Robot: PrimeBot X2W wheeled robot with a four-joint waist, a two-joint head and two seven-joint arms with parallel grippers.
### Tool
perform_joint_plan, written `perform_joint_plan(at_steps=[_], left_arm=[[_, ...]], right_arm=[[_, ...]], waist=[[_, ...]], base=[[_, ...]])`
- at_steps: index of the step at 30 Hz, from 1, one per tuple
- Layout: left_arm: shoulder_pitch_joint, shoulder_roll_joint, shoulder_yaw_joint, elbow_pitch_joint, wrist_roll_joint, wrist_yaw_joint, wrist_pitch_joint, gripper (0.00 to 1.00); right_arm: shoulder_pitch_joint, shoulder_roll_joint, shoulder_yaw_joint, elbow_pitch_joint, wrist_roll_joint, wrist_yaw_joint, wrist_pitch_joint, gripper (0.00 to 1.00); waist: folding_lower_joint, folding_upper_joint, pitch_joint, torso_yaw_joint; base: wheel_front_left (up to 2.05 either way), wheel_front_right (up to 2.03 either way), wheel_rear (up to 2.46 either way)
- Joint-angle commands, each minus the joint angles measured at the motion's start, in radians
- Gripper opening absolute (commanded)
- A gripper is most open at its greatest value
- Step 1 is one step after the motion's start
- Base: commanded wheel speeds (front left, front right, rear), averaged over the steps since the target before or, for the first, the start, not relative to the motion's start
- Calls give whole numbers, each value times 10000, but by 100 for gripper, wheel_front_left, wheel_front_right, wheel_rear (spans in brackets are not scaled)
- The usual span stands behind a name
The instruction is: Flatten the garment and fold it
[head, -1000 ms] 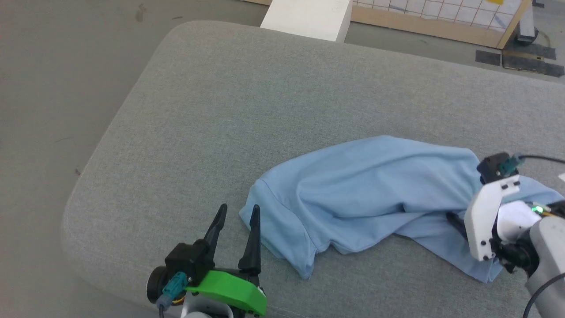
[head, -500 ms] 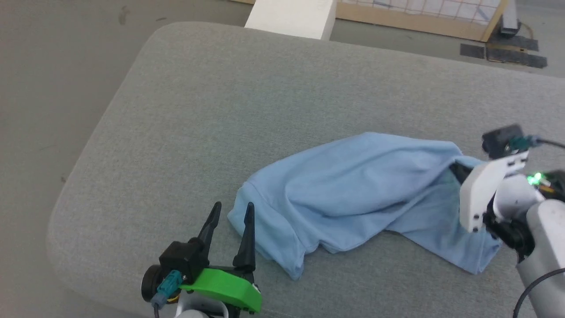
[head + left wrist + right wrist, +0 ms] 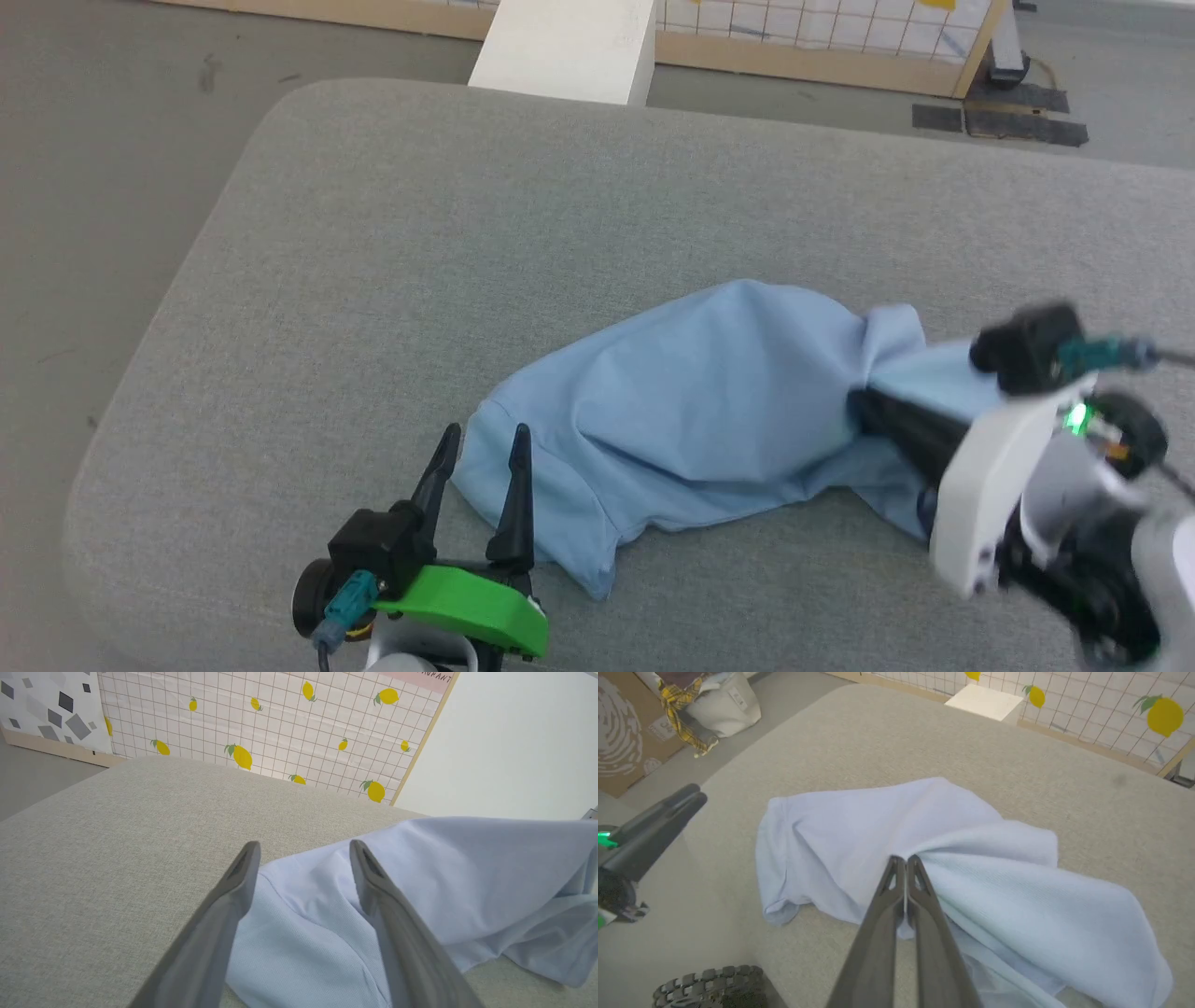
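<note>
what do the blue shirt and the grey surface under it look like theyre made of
The garment: seemingly a thin, soft knit, likely cotton or a blend, matte; fine ribbing shows up close and it gathers into soft folds where the right gripper pinches it.
The grey surface: woven upholstery fabric, probably over padding, matte and flecked; its rounded corners suggest a cushion.

A broad grey woven-fabric cushion with rounded corners (image 3: 448, 215) spreads across the middle. Dull grey floor (image 3: 84, 168) lies at nine o'clock. A white rectangular block (image 3: 569, 47) stands at twelve, a wood-framed, lemon-printed white grid panel (image 3: 822, 28) at one, with flat black floor patches (image 3: 1027, 126) beside it.
</note>
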Motion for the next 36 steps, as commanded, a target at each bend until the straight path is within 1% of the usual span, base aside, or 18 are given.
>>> perform_joint_plan(at_steps=[1, 4, 7, 9, 12, 13, 14, 15, 16, 18, 21, 25, 27, 30, 32, 36], left_arm=[[69, -18, 12, -33, 37, -34, -38, 100], [48, -18, 2, -92, -4, 8, -38, 100], [53, -18, 8, -119, -20, 25, -38, 100], [40, -18, -9, -118, -29, 31, -38, 100], [1, -18, -34, -83, -52, 45, -38, 100], [-4, -18, -36, -69, -55, 50, -38, 100], [-7, -18, -33, -41, -42, 46, -38, 100], [-9, -18, -29, -19, -29, 41, -38, 100], [-6, -18, -12, 1, -7, 34, -38, 100], [22, -18, 35, 36, 29, 20, -38, 100], [82, -18, 93, 52, 71, 0, -38, 100], [146, -18, 135, 46, 105, -40, -38, 100], [160, -18, 131, 33, 112, -47, -38, 100], [127, -18, 61, -27, 107, -41, -38, 100], [72, -18, 9, -75, 75, -45, -38, 100], [-88, -18, -148, -126, 5, -20, -38, 100]], right_arm=[[591, 44, 34, -359, 141, -11, 259, 0], [1984, -13, 39, -993, 305, -11, 894, 0], [3270, -60, -59, -1140, 360, -11, 1350, 0], [3886, -60, -191, -1076, 284, -11, 1368, 0], [4224, -202, -259, -793, -370, -11, 952, 0], [4227, -109, -337, -665, -479, -11, 743, 14], [4166, -51, -369, -546, -699, -11, 503, 38], [4088, -53, -330, -479, -877, -11, 321, 90], [3988, 61, -368, -389, -993, -11, 94, 100], [3776, 304, -413, -292, -1017, -11, -228, 100], [3465, 646, -561, -368, -641, -11, -351, 100], [2840, 1025, -993, -964, 252, -11, 83, 100], [2332, 1178, -1453, -1238, 574, -11, 357, 100], [1457, 967, -2036, -1297, 114, -11, 396, 100], [836, 1029, -2432, -917, -237, -11, 275, 100], [-371, 740, -2406, 330, -899, -11, 358, 100]], waist=[[0, 0, 120, 100], [0, 0, 273, 247], [0, 0, 385, 339], [0, 0, 427, 383], [0, 0, 438, 413], [0, 0, 420, 403], [0, 0, 372, 385], [0, 0, 337, 370], [0, 0, 275, 338], [0, 0, 151, 273], [0, 0, 9, 177], [0, 0, -103, 76], [0, 0, -113, 61], [0, 0, -3, 118], [0, 0, 125, 185], [0, 0, 468, 416]], base=[[0, 0, 0], [0, 0, 0], [0, 0, 0], [0, 0, 0], [0, 0, 0], [0, 0, 0], [0, 0, 0], [0, 0, 0], [0, 0, 0], [0, 0, 0], [0, 0, 0], [0, 0, 0], [0, 0, 0], [0, 0, 0], [0, 0, 0], [0, 0, 0]])
